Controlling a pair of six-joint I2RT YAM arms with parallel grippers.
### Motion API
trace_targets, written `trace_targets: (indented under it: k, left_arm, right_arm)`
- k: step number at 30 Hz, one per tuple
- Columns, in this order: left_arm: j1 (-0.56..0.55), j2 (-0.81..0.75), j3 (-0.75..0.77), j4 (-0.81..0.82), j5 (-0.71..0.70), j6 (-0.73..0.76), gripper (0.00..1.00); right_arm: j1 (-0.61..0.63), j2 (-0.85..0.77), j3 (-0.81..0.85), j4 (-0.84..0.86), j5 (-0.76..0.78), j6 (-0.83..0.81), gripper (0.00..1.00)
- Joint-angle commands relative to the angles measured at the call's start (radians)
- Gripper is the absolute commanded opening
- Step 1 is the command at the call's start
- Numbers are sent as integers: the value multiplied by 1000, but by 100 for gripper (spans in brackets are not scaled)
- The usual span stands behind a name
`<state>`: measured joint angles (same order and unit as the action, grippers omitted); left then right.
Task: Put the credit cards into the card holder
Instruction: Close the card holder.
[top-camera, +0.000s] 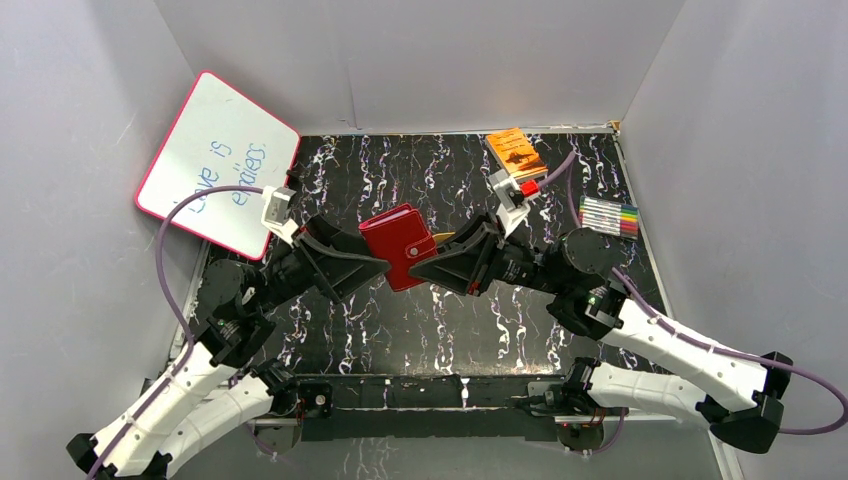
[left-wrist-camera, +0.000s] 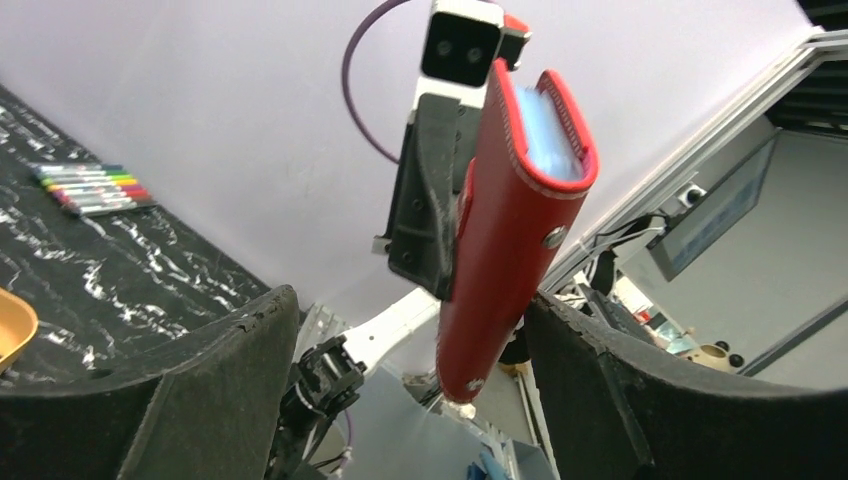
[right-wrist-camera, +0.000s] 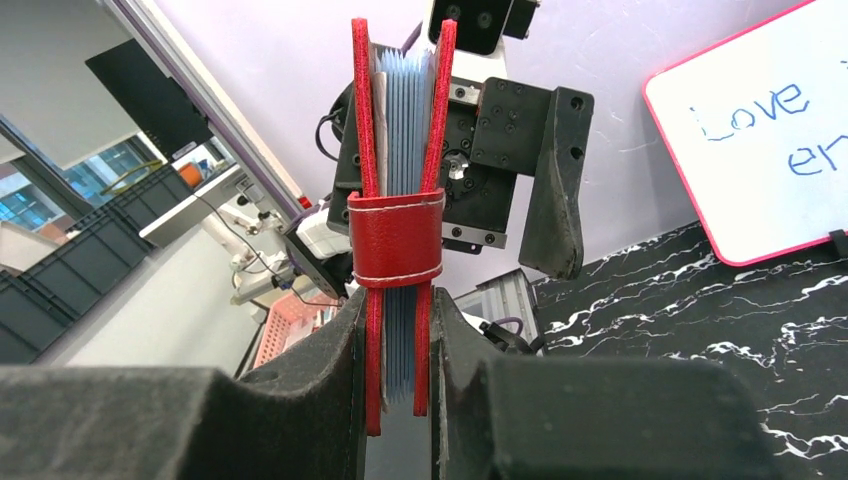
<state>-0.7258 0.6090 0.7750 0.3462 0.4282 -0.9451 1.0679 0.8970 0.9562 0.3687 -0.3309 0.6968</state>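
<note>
**Top view:** the small dark red, leather-like folding card holder (top-camera: 400, 243) was raised over the black marbled table (top-camera: 400, 330), between my left gripper (top-camera: 372, 262) and my right gripper (top-camera: 425, 268).
**Left wrist view:** my left fingers (left-wrist-camera: 230, 360) stood wide, clear of the holder.
**Right wrist view:** my right gripper clamped the strapped-shut holder, with pale blue sheets (right-wrist-camera: 405, 110) between its covers.

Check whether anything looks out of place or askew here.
The red card holder is off the table, held in midair by the right gripper, snap tab closed, between the open fingers of the left gripper. The whiteboard leans tilted against the left wall. Nothing looks spilled or damaged.
</note>
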Motion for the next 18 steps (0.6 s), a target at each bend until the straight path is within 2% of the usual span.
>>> trace_targets:
  k: [1,4,7,14,18]
  left_arm:
    - [-1,20,-22,229,11,-84,79]
    - [-1,36,-42,305,25,-123,78]
    - [-1,56,-35,315,47,-127,75]
    - [-1,77,-32,315,60,-123,55]
    - [-1,96,-22,313,83,-121,50]
  right_arm:
    - [3,-3,-8,159,16,22,0]
    - [3,-4,-21,172,23,29,0]
    - [3,-3,-30,180,31,30,0]
    - [4,0,-40,181,39,35,0]
    - [4,-1,-43,177,42,36,0]
